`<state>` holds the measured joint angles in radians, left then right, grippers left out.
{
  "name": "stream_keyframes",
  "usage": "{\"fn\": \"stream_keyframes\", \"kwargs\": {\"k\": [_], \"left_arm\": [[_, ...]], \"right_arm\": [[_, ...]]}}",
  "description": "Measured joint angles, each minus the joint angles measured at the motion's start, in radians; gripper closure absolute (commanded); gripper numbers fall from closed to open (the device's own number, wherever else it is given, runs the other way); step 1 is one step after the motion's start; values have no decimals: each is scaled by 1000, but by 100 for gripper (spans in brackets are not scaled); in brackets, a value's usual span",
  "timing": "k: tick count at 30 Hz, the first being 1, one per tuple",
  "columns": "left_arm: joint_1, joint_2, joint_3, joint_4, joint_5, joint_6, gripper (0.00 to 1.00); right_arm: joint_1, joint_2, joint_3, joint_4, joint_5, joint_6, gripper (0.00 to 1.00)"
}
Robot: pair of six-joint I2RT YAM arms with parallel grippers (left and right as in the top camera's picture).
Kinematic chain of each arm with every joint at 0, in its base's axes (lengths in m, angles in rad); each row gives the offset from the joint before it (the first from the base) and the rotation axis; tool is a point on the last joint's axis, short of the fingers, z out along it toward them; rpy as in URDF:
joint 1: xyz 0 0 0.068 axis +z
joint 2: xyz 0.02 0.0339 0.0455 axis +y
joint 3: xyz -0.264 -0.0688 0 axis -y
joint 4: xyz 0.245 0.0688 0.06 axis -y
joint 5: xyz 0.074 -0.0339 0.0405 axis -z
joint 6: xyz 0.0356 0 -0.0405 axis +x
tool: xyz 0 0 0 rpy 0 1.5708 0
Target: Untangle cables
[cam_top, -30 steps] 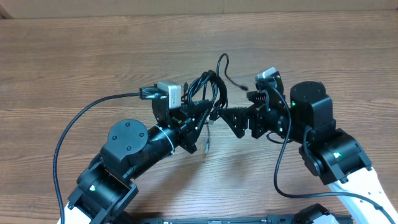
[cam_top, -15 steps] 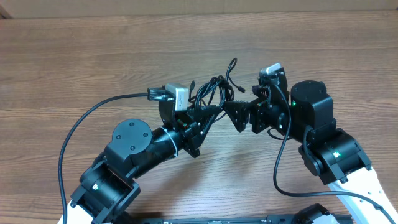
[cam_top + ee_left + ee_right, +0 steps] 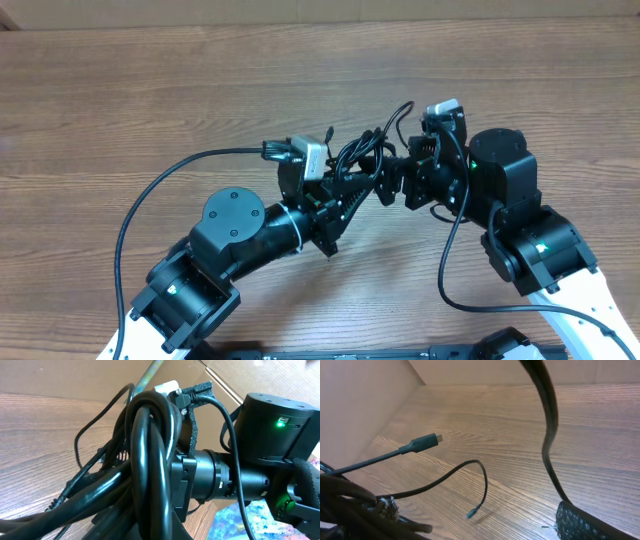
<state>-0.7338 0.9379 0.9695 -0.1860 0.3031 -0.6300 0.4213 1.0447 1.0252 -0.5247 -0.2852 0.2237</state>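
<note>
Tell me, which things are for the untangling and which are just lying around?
For the job:
- cables, bunched up
- left gripper, shut on them
- right gripper, open beside them

Just there:
- wooden table
- thick arm wire

— What colour are the cables (image 3: 360, 152)?
— Black, all of them, and glossy in the left wrist view. One plug (image 3: 422, 441) has a silvery tip.
— And the bench (image 3: 120, 80)?
— Brown, with fine wood grain.
— That patch (image 3: 245, 522) in the corner?
— Blue mottled with pink, perhaps a printed sheet; it's too blurred to say.
</note>
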Motion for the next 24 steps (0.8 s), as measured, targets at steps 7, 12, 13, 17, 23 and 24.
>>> {"fn": "stream_keyframes", "kwargs": {"k": [7,12,13,17,23,24], "left_arm": [[-10,8,0,1,-5,0,96],[-23,24,2,10,-11,0,96],[-23,26,3,12,-11,0,96],[-24,29,5,15,-12,0,96],[-24,27,14,17,-12,1,96],[-24,26,15,18,-12,1,96]], "right_arm": [[0,2,0,31,5,18,0],[-4,4,-1,63,-3,52,0],[-6,5,-1,63,-4,54,0],[-8,6,-1,66,-17,64,0],[-19,11,-3,130,-89,74,0],[-20,11,-4,135,-95,75,0]]}}
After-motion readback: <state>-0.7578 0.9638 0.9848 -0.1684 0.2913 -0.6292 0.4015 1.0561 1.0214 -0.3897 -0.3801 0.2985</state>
